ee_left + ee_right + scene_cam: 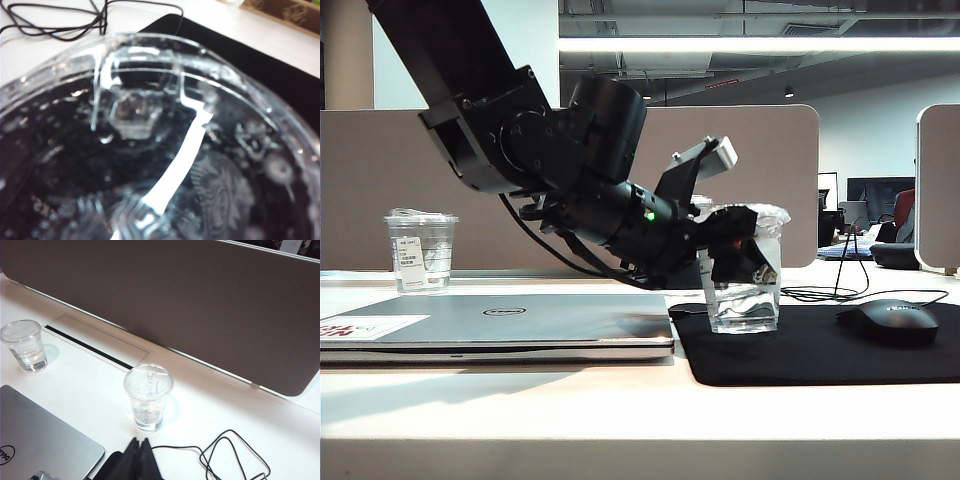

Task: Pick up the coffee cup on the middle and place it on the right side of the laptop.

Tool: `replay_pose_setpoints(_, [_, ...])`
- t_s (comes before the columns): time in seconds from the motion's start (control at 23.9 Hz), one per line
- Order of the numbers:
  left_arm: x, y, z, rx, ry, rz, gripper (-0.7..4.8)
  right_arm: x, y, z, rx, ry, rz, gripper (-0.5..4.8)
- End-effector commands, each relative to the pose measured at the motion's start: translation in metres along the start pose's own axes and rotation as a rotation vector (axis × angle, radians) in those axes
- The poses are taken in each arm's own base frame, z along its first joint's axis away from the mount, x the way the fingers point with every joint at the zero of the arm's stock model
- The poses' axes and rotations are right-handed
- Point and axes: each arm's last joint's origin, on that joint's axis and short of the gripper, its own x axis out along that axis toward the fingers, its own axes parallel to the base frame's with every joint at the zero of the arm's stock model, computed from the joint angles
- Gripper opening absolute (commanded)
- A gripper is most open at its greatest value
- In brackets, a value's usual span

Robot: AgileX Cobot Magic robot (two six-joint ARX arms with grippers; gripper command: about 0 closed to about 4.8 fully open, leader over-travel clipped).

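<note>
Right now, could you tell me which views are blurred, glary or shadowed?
Left wrist view: coffee cup fills the frame, out of focus, with glare streaks. Exterior view: left gripper dark against the grey-brown partition, shadowing the laptop. Right wrist view: sharp, evenly lit.

A black mouse [892, 321] rests on a black mouse pad [820, 350]; a labelled clear cup [420, 250] stands behind, near a grey partition [175, 295]

coffee cup [744, 300] on mouse mat [820, 350], right of laptop [500, 325]
</note>
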Motion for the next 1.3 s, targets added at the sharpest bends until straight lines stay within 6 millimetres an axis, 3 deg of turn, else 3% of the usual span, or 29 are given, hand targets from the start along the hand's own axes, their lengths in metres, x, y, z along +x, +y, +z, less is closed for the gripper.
replay_pose_setpoints(0.04, [0.002,0.0,0.001,0.014,-0.021,0.015,3.17,-0.003,0.0,0.005,-0.014,-0.029,-0.004,-0.05])
replay_pose_setpoints(0.08, [0.002,0.0,0.001,0.007,-0.019,0.016,3.44,-0.003,0.0,0.005,-0.014,-0.029,-0.004,-0.05])
replay_pose_setpoints(0.17, [0.002,0.0,0.001,0.002,-0.015,0.016,4.62,-0.003,0.0,0.005,-0.014,-0.029,-0.004,-0.05])
replay_pose_setpoints(0.21, [0.002,0.0,0.001,0.001,-0.015,0.016,4.79,-0.003,0.0,0.005,-0.014,-0.029,-0.004,-0.05])
replay_pose_setpoints(0.63, [-0.002,-0.002,-0.003,-0.023,0.071,-0.049,4.79,-0.005,0.001,0.005,-0.015,-0.031,-0.005,-0.05])
replay_pose_setpoints(0.79, [-0.012,-0.005,0.008,0.008,0.092,-0.047,4.79,-0.005,0.001,0.005,-0.015,-0.031,-0.005,-0.05])
replay_pose_setpoints(1.09, [-0.068,-0.018,0.06,0.191,0.164,0.098,4.79,-0.012,0.003,0.008,-0.02,-0.045,-0.007,-0.05])
replay_pose_setpoints(1.3, [-0.105,-0.02,0.091,0.222,0.106,0.123,4.79,-0.014,0.004,0.009,-0.02,-0.047,-0.007,-0.05])
